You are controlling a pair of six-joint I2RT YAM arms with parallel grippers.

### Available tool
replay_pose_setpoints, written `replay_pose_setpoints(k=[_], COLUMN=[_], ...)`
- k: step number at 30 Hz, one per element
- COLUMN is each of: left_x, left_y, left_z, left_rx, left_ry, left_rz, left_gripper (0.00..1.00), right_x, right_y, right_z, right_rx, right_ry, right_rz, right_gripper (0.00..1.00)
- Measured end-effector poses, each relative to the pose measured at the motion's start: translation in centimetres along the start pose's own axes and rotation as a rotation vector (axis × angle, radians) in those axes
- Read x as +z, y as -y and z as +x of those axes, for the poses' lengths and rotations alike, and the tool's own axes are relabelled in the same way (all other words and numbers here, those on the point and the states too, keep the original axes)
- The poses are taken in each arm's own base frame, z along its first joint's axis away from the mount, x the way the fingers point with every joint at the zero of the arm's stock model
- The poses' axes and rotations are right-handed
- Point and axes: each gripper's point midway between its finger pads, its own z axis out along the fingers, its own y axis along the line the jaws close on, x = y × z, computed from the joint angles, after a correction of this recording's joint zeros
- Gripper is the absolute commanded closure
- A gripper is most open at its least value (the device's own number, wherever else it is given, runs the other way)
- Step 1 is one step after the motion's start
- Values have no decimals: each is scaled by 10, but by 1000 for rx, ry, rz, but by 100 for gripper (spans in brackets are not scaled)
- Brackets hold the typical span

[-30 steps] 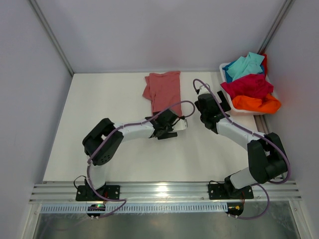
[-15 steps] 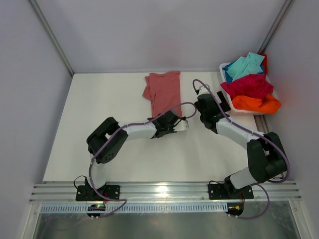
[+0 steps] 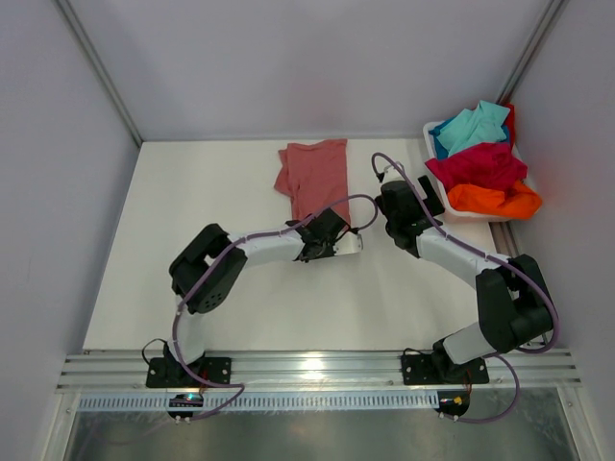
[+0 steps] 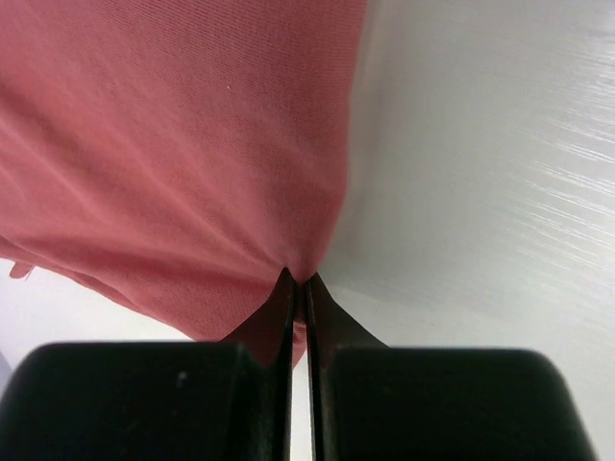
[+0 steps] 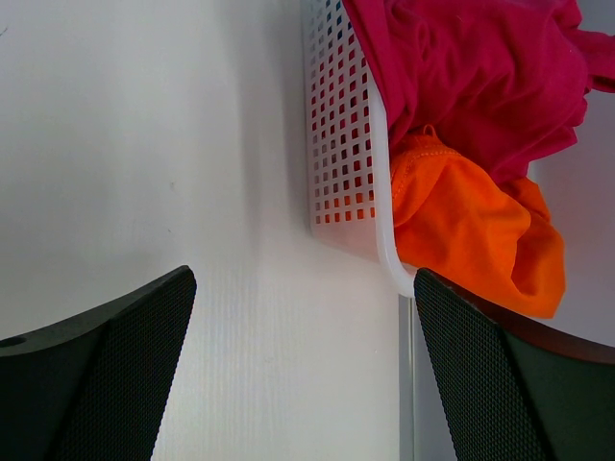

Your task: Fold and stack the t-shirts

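A dusty salmon-pink t-shirt lies folded lengthwise at the back middle of the table. My left gripper sits at its near end, and in the left wrist view the gripper is shut on the near right corner of the pink cloth. The crimson t-shirt, orange t-shirt and turquoise t-shirt are heaped in the white tub. My right gripper hovers just left of the tub. Its jaws are open with table and the tub's edge between them.
The white perforated tub stands at the back right, against the right wall. A metal rail runs along the near edge by the arm bases. Grey walls close in the left, back and right.
My left gripper has gone from open to shut on the pink t-shirt's near edge and shifted slightly toward it. The right arm has not moved.
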Motion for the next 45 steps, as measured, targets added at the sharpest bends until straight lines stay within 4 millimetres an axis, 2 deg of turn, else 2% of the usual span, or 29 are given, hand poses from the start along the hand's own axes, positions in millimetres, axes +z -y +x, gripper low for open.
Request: replay_pose_setpoints(k=[6,10,17,23,25,28,32,36,39,41,45], left_x=[-11,-30,-79,-128,-140,-155,-169,-172,-156,-138,-99], left_y=[16,38,65,89,89,73,38,-14,-50,-68,-86], left_z=[-1,0,-12,-25,-33,-50,-71,-91,-92,-85,-64], left_rx=[-28,-59,-114,-88,-85,-83,-89,-133,-185,-220,-274], left_ry=[10,23,73,111,121,166,240,310,310,285,218], left_rz=[101,232,443,565,584,558,483,396,337,311,291], left_gripper=[100,100,100,99,99,98,98,98,98,98,98], right_x=[0,0,-1,-9,-10,-11,-11,-12,-14,-15,-15], right_y=[0,1,7,24,27,28,29,31,33,35,35], right_z=[0,0,-1,-16,-18,-19,-19,-20,-21,-22,-22], right_rx=[0,0,5,50,61,61,63,68,74,77,79], right_ry=[0,-2,1,51,60,61,62,65,70,73,75], right_rz=[1,7,33,72,82,86,89,93,97,99,99], right_gripper=[1,1,1,1,1,1,1,1,1,1,1])
